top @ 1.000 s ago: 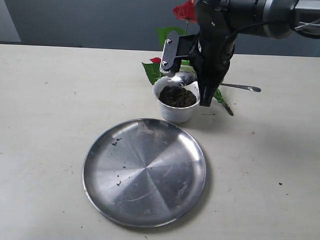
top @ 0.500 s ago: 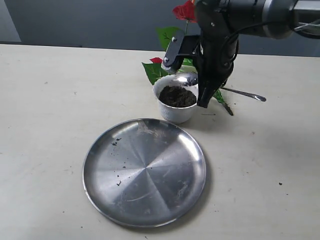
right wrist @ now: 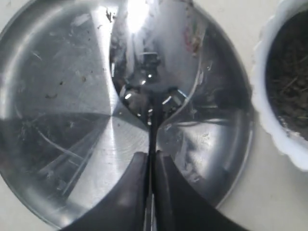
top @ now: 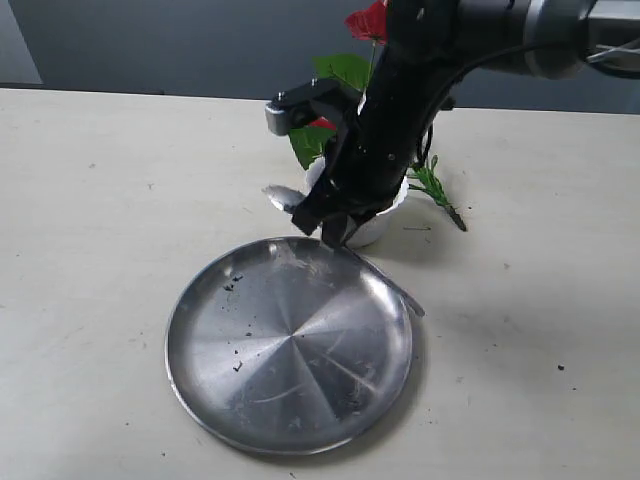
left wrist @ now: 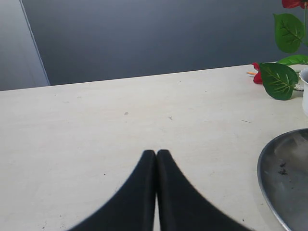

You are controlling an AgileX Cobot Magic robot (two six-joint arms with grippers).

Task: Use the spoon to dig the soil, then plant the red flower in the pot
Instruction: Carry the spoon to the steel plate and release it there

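My right gripper (right wrist: 150, 166) pinches the spoon (top: 345, 258) over the steel plate (top: 250, 400); left gripper (left wrist: 156, 159) closed, idle. Pot (top: 385, 222) at plate's 1 o'clock holds soil (right wrist: 291, 82). Red flower (top: 368, 22) behind the pot, unplanted. Spoon moving away from the pot.

Even, diffuse overhead light falls across the pale table (top: 90, 200), and shadows are soft; a faint one lies to the right of the steel plate (top: 290, 345). The plate shows radial streaks of glare in the exterior view, and the spoon's bowl a bright hotspot in the right wrist view (right wrist: 137, 12). The moving arm (top: 390, 110) is slightly motion-blurred. In the wrist views, the near fingers (left wrist: 144, 202) appear dark and soft.
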